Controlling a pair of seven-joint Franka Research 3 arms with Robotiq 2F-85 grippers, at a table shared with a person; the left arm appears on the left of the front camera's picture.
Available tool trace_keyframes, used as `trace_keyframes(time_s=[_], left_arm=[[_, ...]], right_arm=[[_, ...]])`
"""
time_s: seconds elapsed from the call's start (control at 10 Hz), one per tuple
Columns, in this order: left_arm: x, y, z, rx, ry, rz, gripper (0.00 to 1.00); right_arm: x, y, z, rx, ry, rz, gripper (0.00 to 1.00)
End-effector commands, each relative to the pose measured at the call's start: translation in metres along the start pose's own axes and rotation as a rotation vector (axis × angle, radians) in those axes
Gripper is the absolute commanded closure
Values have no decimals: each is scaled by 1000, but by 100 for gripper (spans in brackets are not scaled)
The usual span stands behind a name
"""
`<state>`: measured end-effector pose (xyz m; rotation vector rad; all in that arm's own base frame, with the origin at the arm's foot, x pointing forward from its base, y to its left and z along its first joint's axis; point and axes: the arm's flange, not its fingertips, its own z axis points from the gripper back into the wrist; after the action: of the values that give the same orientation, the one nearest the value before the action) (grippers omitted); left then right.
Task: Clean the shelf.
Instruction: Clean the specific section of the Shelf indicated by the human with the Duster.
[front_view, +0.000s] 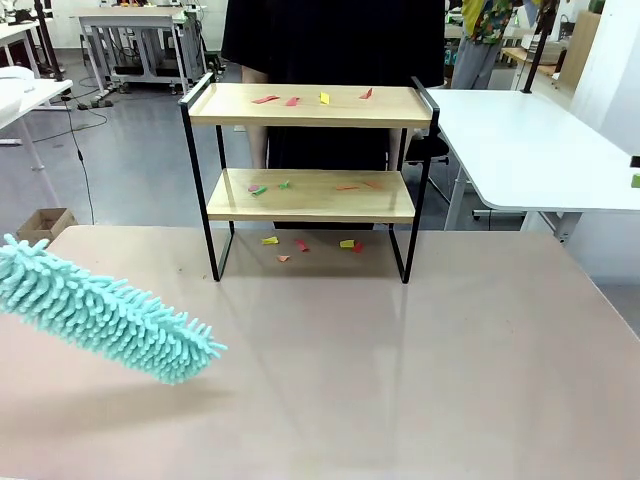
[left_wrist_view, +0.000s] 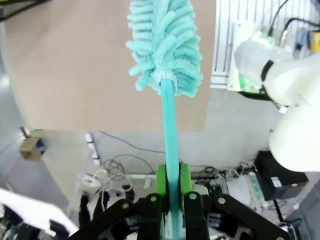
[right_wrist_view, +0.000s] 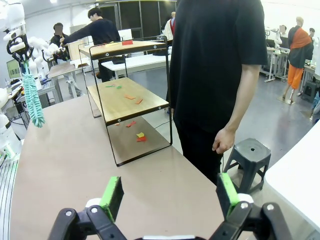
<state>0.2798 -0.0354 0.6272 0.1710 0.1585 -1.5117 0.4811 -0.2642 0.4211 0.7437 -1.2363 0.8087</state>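
Teal and fluffy, the microfibre duster (front_view: 105, 312) hangs tilted over the left part of the beige surface (front_view: 420, 380) in the front view, its shadow lying just below it. The shelf (front_view: 310, 203) stands upright at the far middle of that surface, well apart from the duster. Small red, yellow, green and orange paper scraps (front_view: 323, 98) lie on both of its wooden boards, and more lie on the surface between its black legs. A person in black (front_view: 330, 40) stands right behind it.

From the left wrist, the left claw (left_wrist_view: 173, 177) is clamped narrow on the duster's thin teal handle (left_wrist_view: 170, 125), one green pad (left_wrist_view: 160, 180) pressed to each side. The fluffy head points away, towards the beige surface.

From the right wrist, the right claw (right_wrist_view: 170, 195) stands wide with nothing between its green pads (right_wrist_view: 112, 196), above the near edge of the surface. The shelf is ahead and to the left, scraps on its boards and under it. The person stands just beside it, one hand (right_wrist_view: 223, 141) hanging loosely, with a grey stool (right_wrist_view: 250, 155) close behind
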Motion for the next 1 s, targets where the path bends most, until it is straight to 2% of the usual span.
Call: trace_keyframes(time_s=[0.0, 0.9], left_arm=[[-2, -4, 1, -3, 16, -1, 87], [-2, -4, 1, -3, 16, -1, 87]], right_arm=[[3, 1, -1, 0, -2, 5, 0], [3, 1, -1, 0, -2, 5, 0]])
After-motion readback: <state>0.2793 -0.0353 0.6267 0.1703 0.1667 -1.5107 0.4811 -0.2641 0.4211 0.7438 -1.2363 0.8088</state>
